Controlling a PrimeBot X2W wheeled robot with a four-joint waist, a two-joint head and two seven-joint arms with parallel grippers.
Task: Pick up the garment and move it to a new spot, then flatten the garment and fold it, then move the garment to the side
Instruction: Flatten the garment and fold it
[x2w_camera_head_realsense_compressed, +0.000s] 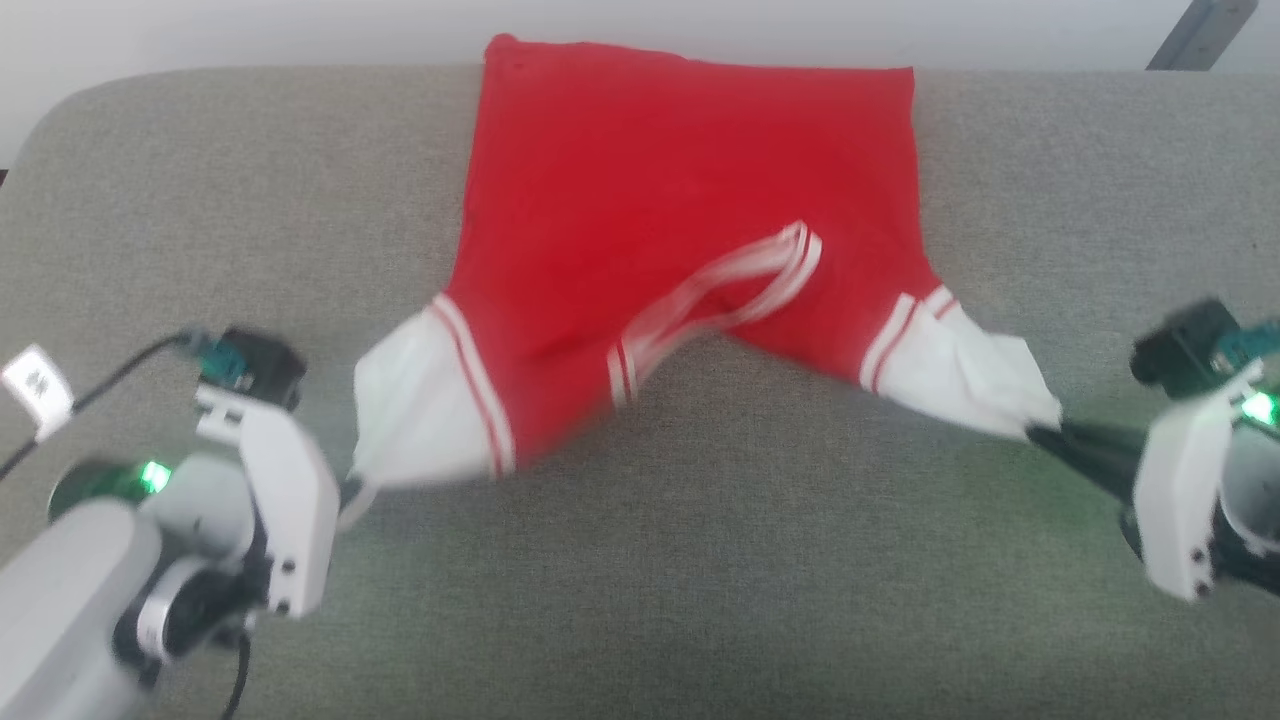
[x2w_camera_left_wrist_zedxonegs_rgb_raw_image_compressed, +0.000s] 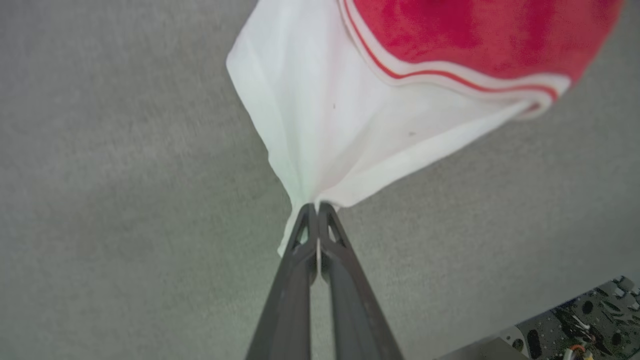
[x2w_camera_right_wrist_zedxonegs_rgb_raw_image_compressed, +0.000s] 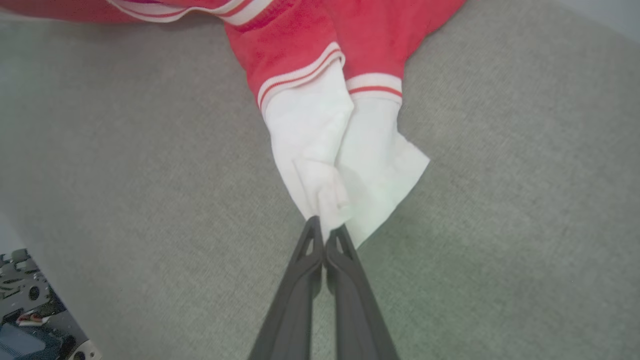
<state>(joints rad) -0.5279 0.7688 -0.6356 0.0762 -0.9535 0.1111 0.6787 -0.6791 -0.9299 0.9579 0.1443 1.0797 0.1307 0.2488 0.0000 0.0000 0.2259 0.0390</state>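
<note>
Our left gripper (x2w_camera_left_wrist_zedxonegs_rgb_raw_image_compressed: 318, 206): clamped on near-left white sleeve (x2w_camera_left_wrist_zedxonegs_rgb_raw_image_compressed: 320, 125); our right gripper (x2w_camera_right_wrist_zedxonegs_rgb_raw_image_compressed: 326, 227): clamped on near-right sleeve (x2w_camera_right_wrist_zedxonegs_rgb_raw_image_compressed: 345, 150). Small red jersey shirt (x2w_camera_head_realsense_compressed: 680, 160): spread mid-way across grey fabric cushion (x2w_camera_head_realsense_compressed: 700, 600). We judge flattening underway; folding, moving aside outstanding.

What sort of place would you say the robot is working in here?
Probably an indoor lab or test setup: a grey fabric-covered padded surface before a plain pale wall, a red jersey lying on it, and perforated metal hardware past its edge.
</note>
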